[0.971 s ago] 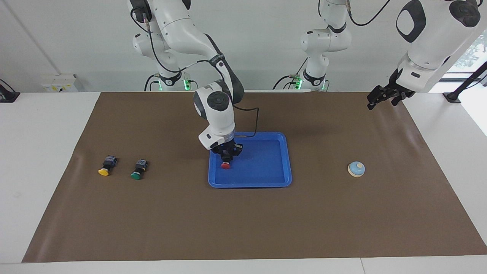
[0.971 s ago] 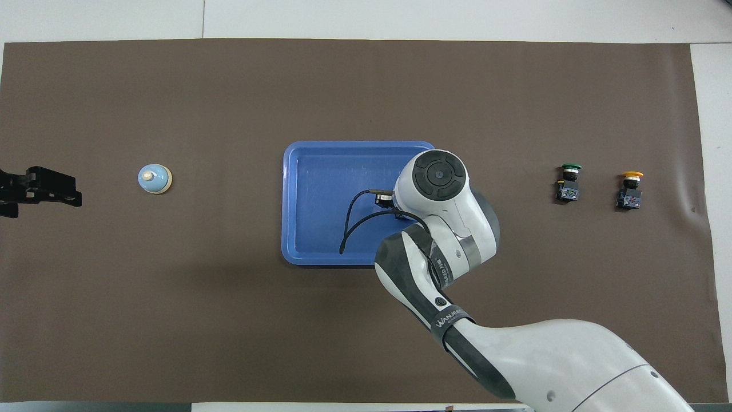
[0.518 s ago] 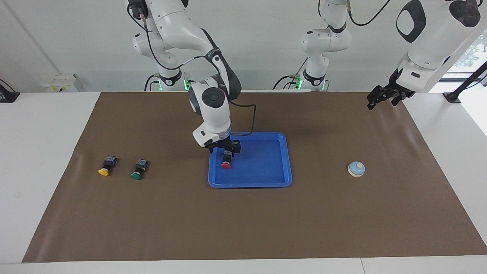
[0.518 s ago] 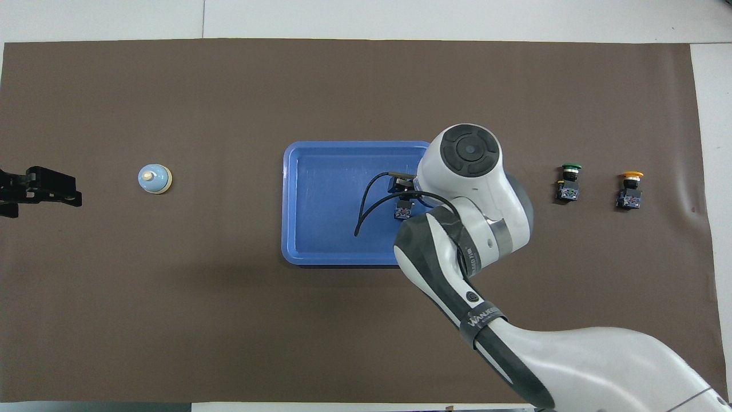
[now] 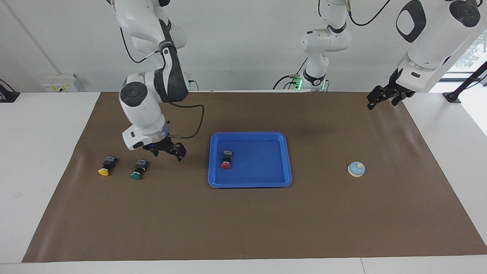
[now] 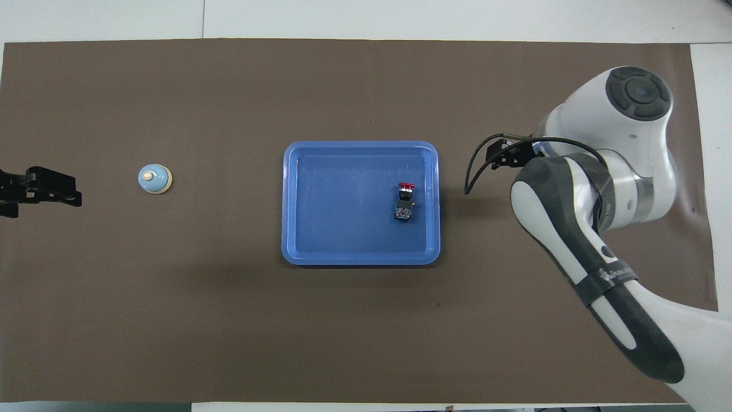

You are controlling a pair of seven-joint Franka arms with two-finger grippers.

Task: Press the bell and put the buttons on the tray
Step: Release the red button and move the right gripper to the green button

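Red button (image 5: 226, 164) lies in tray (image 5: 281, 179); right claw (image 5: 167, 150), fingers apart and empty, hovers beside green button (image 5: 136, 175), which likely needs grasping next; left claw (image 5: 381, 98) apart, waiting.

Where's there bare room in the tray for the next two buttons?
The tray holds only the red button, lying near its rim toward the right arm's end. The floor from there toward the bell is bare. The right hand, open, is over the mat beside the green button.
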